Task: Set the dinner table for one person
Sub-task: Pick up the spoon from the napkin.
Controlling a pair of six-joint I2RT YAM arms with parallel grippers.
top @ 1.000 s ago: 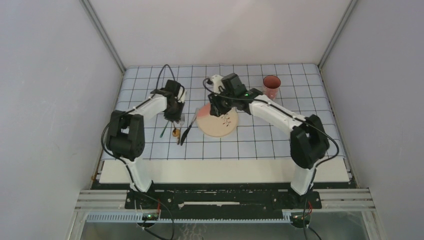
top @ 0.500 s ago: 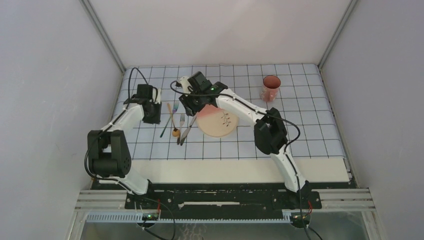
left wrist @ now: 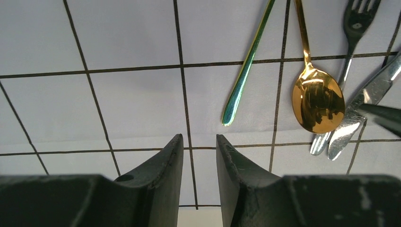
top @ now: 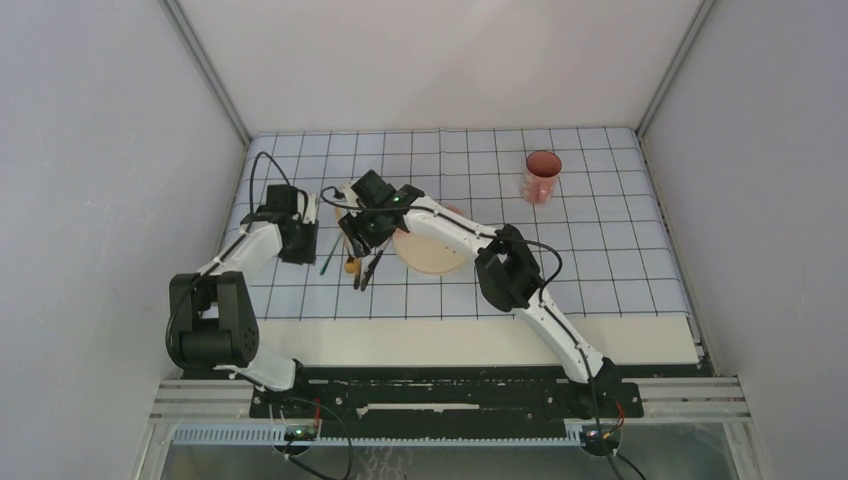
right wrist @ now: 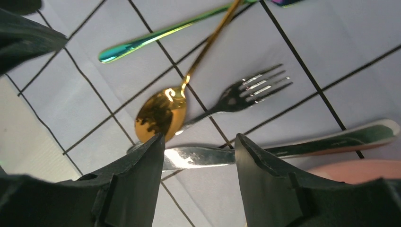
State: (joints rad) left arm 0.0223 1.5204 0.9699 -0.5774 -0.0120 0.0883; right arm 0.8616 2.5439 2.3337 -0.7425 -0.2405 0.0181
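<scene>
Jaws on both arms stand apart and grip nothing. I find the left gripper (left wrist: 198, 142) with only a narrow gap, over bare gridded cloth (top: 600, 240) just left of the cutlery. The right gripper (right wrist: 198, 142) is parted wider, above the knife (right wrist: 203, 157), with the gold spoon (right wrist: 161, 113) and fork (right wrist: 246, 92) just beside it and the plate (top: 432, 255) to its right. A pink cup (top: 542, 175) stands at the far right. The dinner table (top: 450, 343) shows as a cream strip along the cloth's near edge.
</scene>
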